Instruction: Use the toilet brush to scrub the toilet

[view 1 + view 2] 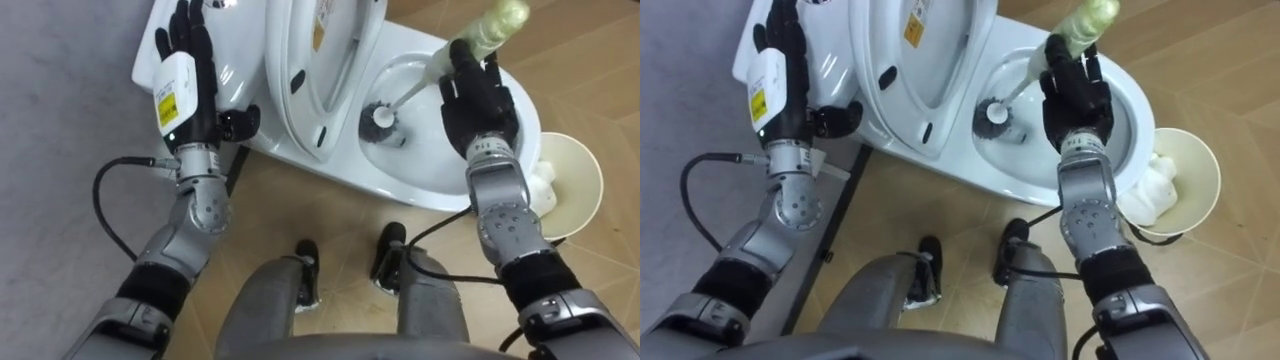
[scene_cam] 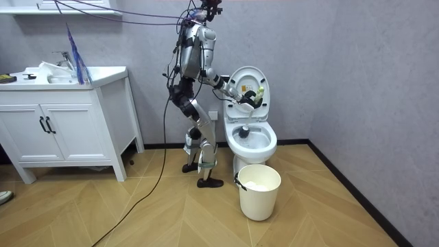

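The white toilet (image 1: 430, 190) stands open before me, its seat and lid (image 1: 320, 60) raised. My right hand (image 1: 478, 100) is shut on the pale yellow-green handle of the toilet brush (image 1: 500, 25). The brush's white shaft slants down into the bowl, and its dark grey head (image 1: 380, 118) sits against the bowl's inner wall, on the side by the raised lid. My left hand (image 1: 190, 60) lies with straight fingers on the tank top, left of the raised lid, holding nothing. In the room view I stand bent slightly forward at the toilet (image 2: 250, 137), on the room view's left of it.
A cream bucket (image 1: 575, 185) with something white in it stands on the wooden floor right of the bowl, close to my right forearm. In the room view, a white vanity cabinet (image 2: 62, 123) with a sink stands to the left.
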Tool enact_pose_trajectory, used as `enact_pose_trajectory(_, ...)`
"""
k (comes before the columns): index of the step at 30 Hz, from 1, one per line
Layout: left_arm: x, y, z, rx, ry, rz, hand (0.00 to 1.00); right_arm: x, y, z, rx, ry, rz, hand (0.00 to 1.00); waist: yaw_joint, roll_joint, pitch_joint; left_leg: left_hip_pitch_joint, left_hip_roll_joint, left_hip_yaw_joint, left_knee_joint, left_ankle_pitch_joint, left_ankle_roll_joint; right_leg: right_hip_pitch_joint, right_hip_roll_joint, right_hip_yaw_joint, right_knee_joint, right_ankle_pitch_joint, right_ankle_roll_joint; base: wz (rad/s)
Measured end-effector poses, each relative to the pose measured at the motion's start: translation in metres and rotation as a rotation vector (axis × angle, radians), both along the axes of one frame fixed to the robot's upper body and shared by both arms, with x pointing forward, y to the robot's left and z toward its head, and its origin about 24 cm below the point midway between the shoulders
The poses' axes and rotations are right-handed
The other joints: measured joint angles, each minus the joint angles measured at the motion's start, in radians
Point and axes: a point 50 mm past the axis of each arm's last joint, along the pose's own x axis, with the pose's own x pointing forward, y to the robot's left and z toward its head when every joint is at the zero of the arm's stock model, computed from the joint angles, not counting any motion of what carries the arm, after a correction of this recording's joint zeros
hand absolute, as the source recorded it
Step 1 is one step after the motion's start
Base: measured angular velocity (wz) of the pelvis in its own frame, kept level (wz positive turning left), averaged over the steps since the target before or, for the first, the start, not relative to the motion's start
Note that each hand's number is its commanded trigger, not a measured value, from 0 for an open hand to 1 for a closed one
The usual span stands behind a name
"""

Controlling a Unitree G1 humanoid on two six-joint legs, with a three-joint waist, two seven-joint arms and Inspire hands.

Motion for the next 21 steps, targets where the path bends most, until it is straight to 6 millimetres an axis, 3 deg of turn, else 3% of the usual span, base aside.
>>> enact_pose_trajectory(12,-0.004,0.005,-0.013,0.017,0.087,-0.028,0.00,-0.017,-0.015,-0.024,-0.031,0.057,-0.023,1.00,0.000,0.007,-0.0027,0.094,-0.002,-0.007,-0.037,0.000,0.000,0.087,0.001,-0.004,-0.021,-0.008,0.009,0.00)
enact_pose_trajectory(18,-0.016,0.017,-0.023,0.016,0.139,-0.025,0.00,-0.019,-0.026,-0.020,-0.235,0.049,0.077,1.00,-0.027,0.004,-0.0050,0.168,-0.001,-0.018,-0.076,0.001,-0.001,0.162,0.001,-0.019,-0.046,-0.022,0.016,0.05)
enact_pose_trajectory(21,-0.027,0.022,-0.029,0.011,0.165,-0.026,0.00,-0.018,-0.029,-0.012,-0.401,0.022,0.136,1.00,-0.031,-0.004,-0.0132,0.218,-0.001,-0.022,-0.121,0.010,-0.003,0.202,0.002,-0.030,-0.072,-0.022,0.017,-0.02)
